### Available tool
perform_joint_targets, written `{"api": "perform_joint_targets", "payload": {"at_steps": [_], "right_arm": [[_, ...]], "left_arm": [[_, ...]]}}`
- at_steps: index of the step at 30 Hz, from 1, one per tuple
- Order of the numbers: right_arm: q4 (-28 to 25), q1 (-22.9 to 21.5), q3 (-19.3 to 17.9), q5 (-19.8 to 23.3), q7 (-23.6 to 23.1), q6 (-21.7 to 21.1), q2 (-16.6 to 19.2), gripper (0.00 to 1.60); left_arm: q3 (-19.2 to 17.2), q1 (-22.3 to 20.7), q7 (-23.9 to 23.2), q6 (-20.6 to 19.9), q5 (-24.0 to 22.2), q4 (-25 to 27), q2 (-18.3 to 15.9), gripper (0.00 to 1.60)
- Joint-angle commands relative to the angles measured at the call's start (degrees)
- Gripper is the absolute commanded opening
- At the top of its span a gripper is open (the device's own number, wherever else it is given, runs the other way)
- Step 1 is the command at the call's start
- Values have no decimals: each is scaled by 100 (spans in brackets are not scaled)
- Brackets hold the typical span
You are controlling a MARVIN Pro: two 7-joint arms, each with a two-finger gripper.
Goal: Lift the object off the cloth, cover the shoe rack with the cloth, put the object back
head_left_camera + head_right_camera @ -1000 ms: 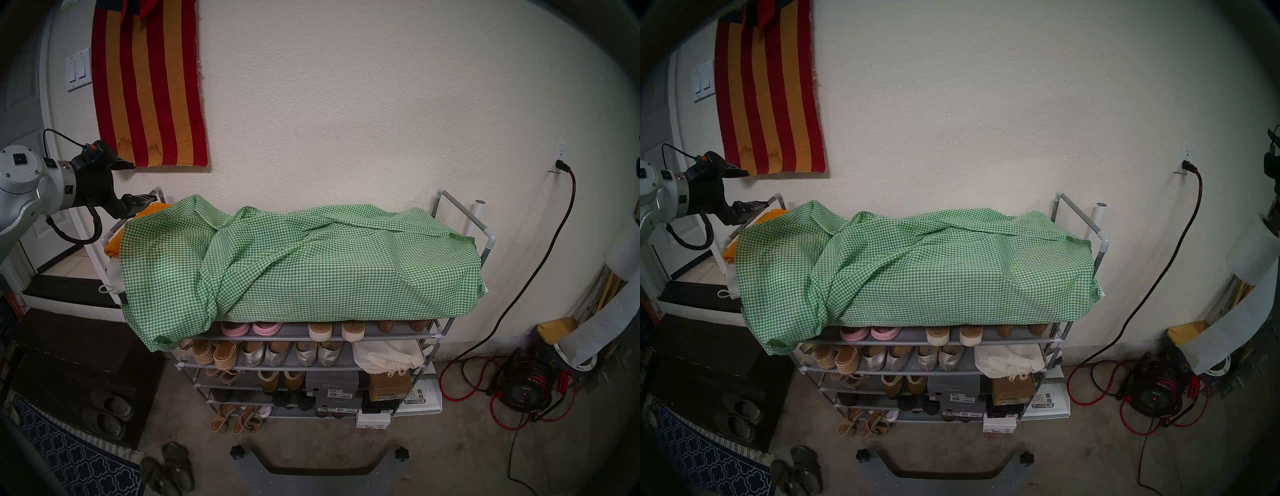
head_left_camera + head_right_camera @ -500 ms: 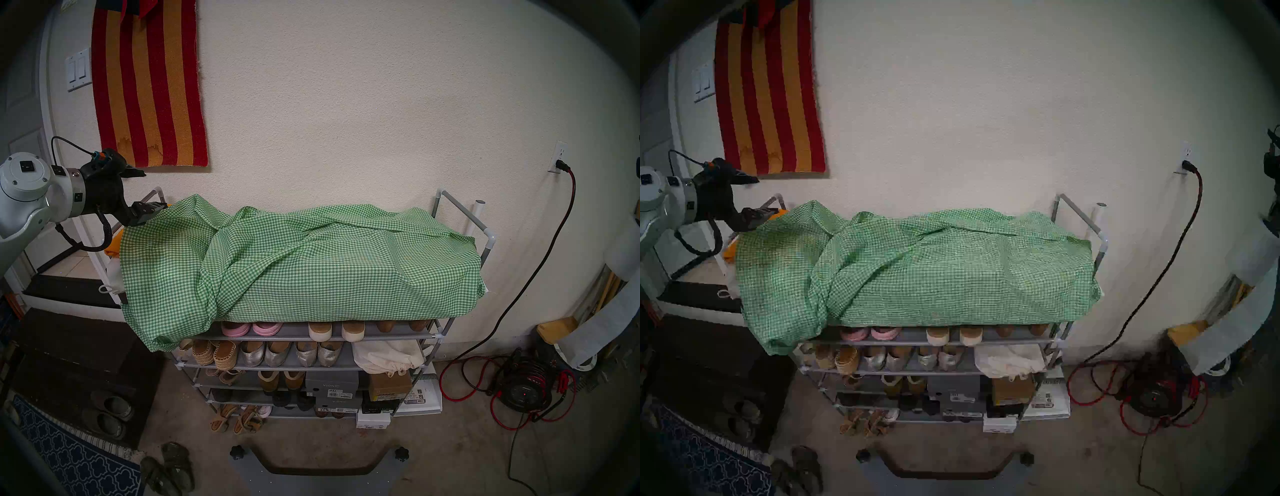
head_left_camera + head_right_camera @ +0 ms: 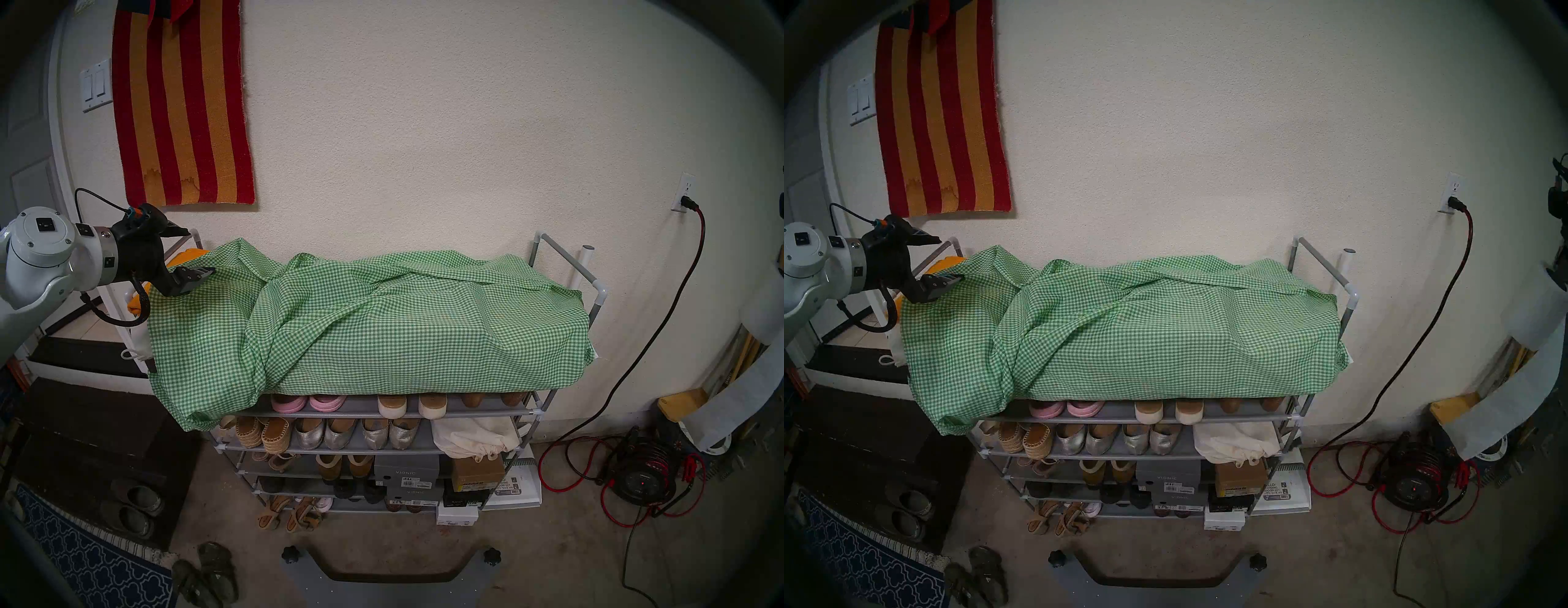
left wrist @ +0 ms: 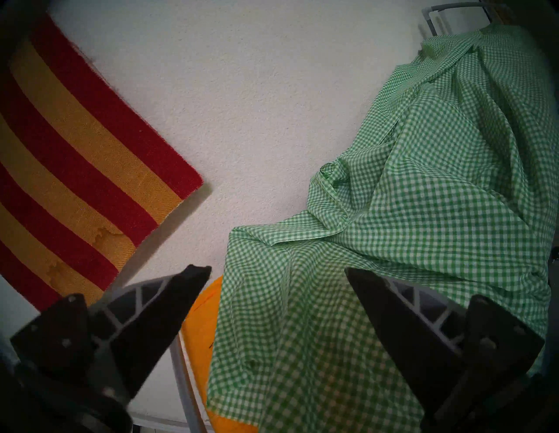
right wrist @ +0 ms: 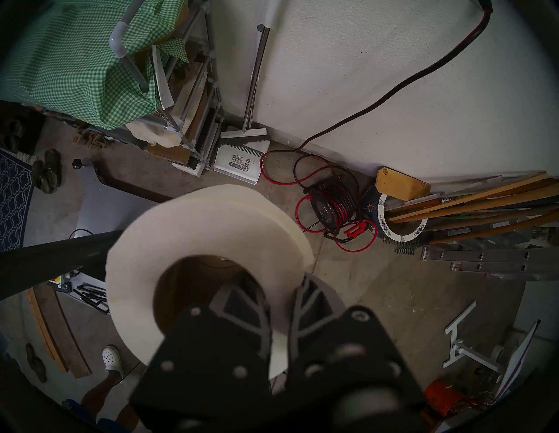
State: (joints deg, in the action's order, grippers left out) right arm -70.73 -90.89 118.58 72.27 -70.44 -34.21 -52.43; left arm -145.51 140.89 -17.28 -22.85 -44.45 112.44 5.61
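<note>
Against the cream stucco wall (image 3: 424, 127) hung a red-and-orange striped rug (image 3: 182, 106), far left. Just below it, the left end effector (image 3: 193, 250) hovered with its fingers (image 4: 181, 290) spread wide apart, one tip above the rack's left rail, the other over the near corner of the cloth (image 3: 360, 322); whether it touched the fabric could not be told. Peeking out beside that corner was a folded orange cloth (image 4: 202, 326). Across the middle, the green-and-white gingham cloth lay rumpled over the top tier of the shoe rack (image 3: 382, 412), hanging low at the front left, with the shelves of shoes below left showing. Further right, a red cord (image 3: 662, 322) ran down from the wall outlet to a reel (image 3: 642, 479) on the floor. And at the far right edge, well clear of the rack, the right end effector (image 5: 279, 297) was clamped on the wall of the paper roll (image 5: 208, 239), one finger inside the brown core, its loose sheet (image 3: 1505, 407) trailing downward.
</note>
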Motion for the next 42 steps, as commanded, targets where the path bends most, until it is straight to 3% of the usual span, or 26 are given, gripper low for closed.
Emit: {"api": "perform_joint_targets", "payload": {"at_steps": [1, 22, 42], "right_arm": [[27, -11, -1, -6, 12, -3, -23, 0], [43, 15, 34, 33, -28, 46, -53, 0], [48, 40, 63, 72, -33, 95, -76, 0]], "left_arm": [[97, -63, 65, 61, -32, 88, 12, 160], [567, -405, 324, 302, -62, 399, 12, 160], [1098, -566, 487, 93, 211, 60, 12, 160]]}}
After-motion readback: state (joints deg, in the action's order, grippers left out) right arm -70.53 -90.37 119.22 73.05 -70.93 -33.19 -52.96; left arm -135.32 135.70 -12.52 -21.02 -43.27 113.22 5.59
